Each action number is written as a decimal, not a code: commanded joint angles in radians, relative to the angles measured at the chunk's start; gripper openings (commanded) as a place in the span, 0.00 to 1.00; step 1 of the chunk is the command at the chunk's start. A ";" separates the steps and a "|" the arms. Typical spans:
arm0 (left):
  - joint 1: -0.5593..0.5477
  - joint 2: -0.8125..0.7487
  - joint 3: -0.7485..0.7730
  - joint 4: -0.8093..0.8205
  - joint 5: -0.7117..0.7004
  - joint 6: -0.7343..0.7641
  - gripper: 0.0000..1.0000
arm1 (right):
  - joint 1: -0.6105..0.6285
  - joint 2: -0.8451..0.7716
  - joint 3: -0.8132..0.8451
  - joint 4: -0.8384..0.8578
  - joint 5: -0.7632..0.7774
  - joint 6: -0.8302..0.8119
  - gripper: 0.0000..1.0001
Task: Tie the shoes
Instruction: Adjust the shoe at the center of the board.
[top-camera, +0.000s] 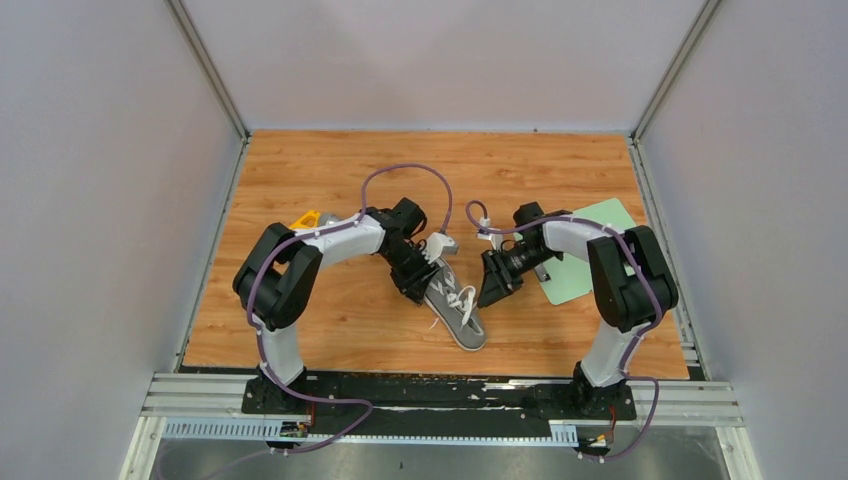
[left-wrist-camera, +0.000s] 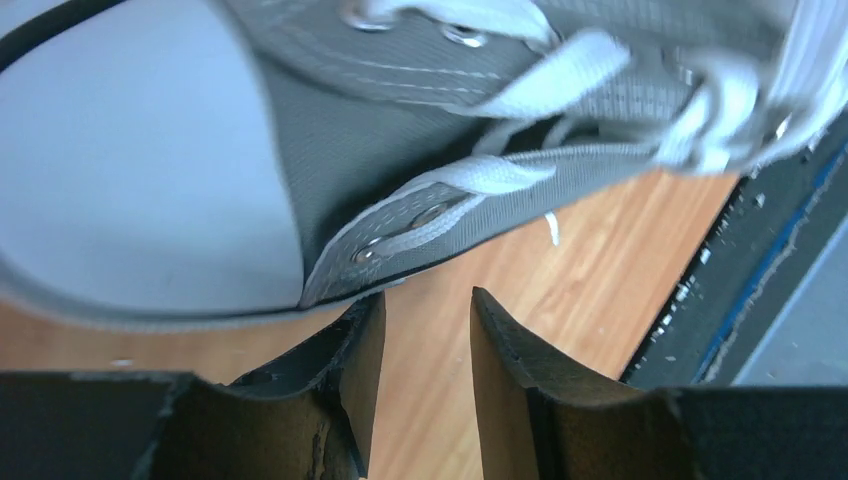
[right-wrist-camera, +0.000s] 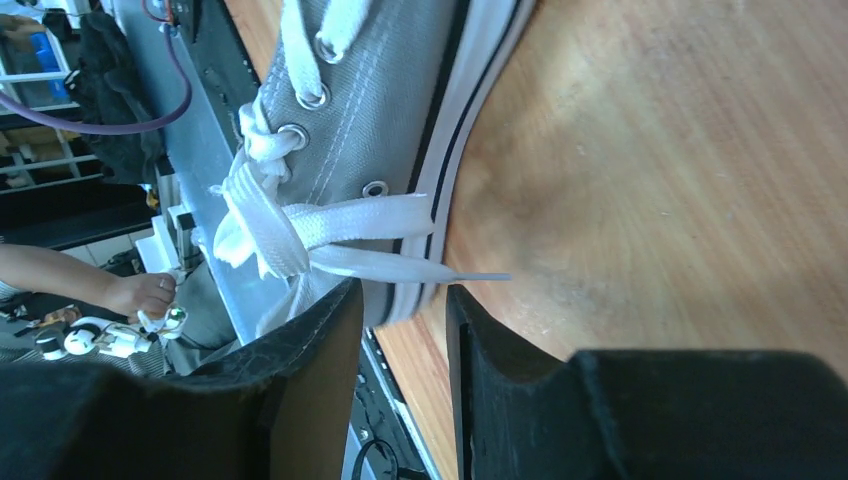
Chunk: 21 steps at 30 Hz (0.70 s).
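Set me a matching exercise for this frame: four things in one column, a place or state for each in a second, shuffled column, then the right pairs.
Things:
1. sneaker
2. left gripper
3. right gripper
4. pale green mat

Places or states:
A. open and empty, fingertips just short of the eyelet flap
B. lies flat at the right side of the table
C. lies between the two grippers
D. open and empty, a flat white lace end lying just ahead of the fingertips

Pairs: 1-C, 2-A, 3-D, 4-B
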 joint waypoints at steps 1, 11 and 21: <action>0.003 -0.009 0.082 0.087 -0.062 0.019 0.45 | -0.003 -0.029 0.017 -0.023 -0.076 -0.035 0.37; 0.005 -0.240 0.168 -0.193 0.054 0.178 0.45 | -0.080 -0.389 0.102 -0.055 0.110 -0.057 0.49; 0.004 -0.498 0.380 -0.392 -0.233 0.351 0.61 | -0.150 -0.804 0.217 0.022 0.408 0.132 0.99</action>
